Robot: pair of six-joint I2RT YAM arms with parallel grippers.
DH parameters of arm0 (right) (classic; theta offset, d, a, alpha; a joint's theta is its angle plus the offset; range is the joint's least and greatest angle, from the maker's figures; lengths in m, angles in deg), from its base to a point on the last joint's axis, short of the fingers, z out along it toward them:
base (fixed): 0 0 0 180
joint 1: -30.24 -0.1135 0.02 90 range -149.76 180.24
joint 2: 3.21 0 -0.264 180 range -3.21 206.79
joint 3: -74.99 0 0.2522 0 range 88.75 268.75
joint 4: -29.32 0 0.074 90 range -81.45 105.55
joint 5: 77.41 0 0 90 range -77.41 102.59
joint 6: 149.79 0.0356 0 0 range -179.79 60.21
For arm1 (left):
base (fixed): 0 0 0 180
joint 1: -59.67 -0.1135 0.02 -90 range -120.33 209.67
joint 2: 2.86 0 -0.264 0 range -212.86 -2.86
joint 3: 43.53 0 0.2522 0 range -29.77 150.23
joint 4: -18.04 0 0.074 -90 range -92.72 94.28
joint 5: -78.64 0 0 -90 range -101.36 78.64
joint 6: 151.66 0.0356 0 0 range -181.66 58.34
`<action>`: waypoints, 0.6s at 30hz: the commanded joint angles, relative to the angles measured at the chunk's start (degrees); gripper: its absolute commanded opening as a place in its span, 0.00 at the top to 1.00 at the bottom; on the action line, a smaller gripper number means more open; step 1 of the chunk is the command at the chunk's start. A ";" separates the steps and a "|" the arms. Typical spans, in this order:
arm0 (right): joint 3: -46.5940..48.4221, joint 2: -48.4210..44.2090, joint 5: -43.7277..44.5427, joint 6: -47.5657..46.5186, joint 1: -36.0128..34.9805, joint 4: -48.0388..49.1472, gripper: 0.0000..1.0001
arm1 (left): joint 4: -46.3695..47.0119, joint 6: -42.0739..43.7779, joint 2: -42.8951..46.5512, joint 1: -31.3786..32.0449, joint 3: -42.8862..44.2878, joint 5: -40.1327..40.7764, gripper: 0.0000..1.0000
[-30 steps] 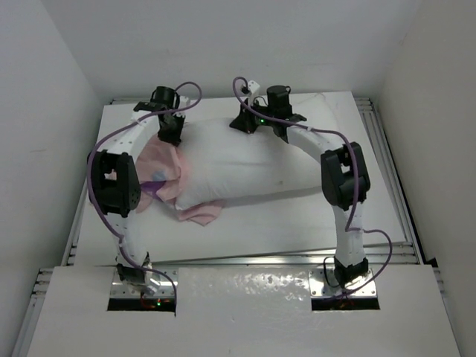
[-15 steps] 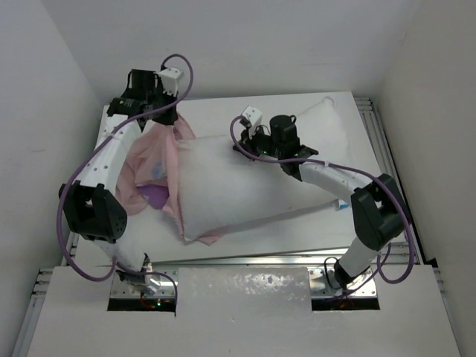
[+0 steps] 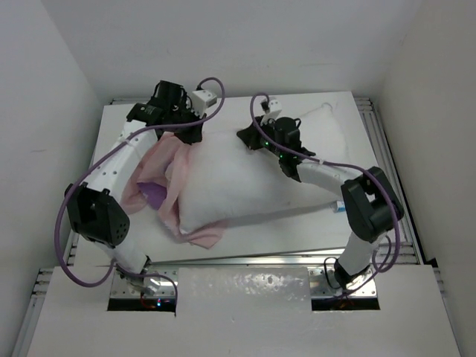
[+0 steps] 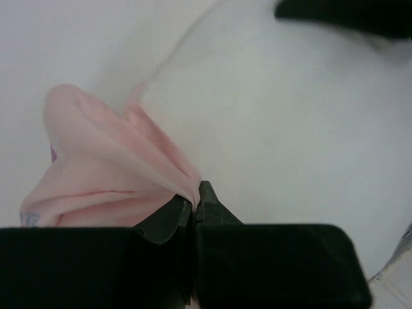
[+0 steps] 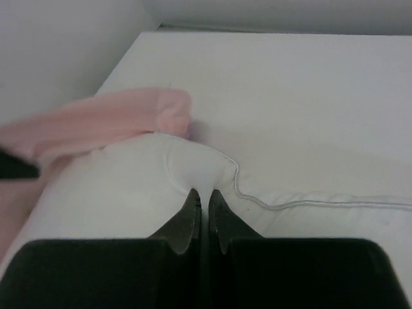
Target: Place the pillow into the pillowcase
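The plump white pillow [image 3: 245, 178] lies across the middle of the table. Its left end sits in the pale pink pillowcase [image 3: 160, 160], which shows a purple patch [image 3: 152, 195] near its open side. My left gripper [image 3: 195, 132] is at the pillow's far left corner, shut on a pinched fold of the pillowcase [image 4: 116, 174], with the pillow [image 4: 290, 129] right beside it. My right gripper [image 3: 248, 138] is just to the right, at the pillow's far edge. In the right wrist view this gripper [image 5: 203, 193] is shut on a tuck of pillow fabric [image 5: 193, 161], with the pillowcase [image 5: 116, 119] bunched to the left.
White walls stand close on the left, back and right of the white table [image 3: 335, 230]. A metal rail [image 3: 245, 259] runs along its near edge. A small blue tag [image 3: 337, 209] peeks out at the pillow's near right end. Purple cables loop off both arms.
My left gripper swung out to the far left lifting the pink cloth, then came back to the pillow's far left corner. My right gripper moved with the pillow and returned toward the far edge.
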 commanded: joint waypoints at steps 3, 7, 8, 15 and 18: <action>3.95 6.66 15.54 21.84 3.66 15.34 1.00 | 1.57 3.25 3.23 3.52 -4.99 -6.08 1.00; 6.23 9.91 23.71 25.01 1.99 15.28 1.00 | 5.53 2.72 1.48 8.70 -7.20 -9.32 1.00; 6.50 10.44 26.43 25.54 1.90 14.92 1.00 | 5.44 2.72 0.77 9.06 -6.50 -9.95 1.00; 10.36 13.52 23.17 15.82 2.25 9.29 0.67 | 7.99 1.15 0.41 8.36 -7.02 -2.76 0.33; 9.24 9.86 3.52 3.29 4.44 9.48 0.34 | 6.24 -0.26 4.97 5.57 -5.89 -3.45 0.00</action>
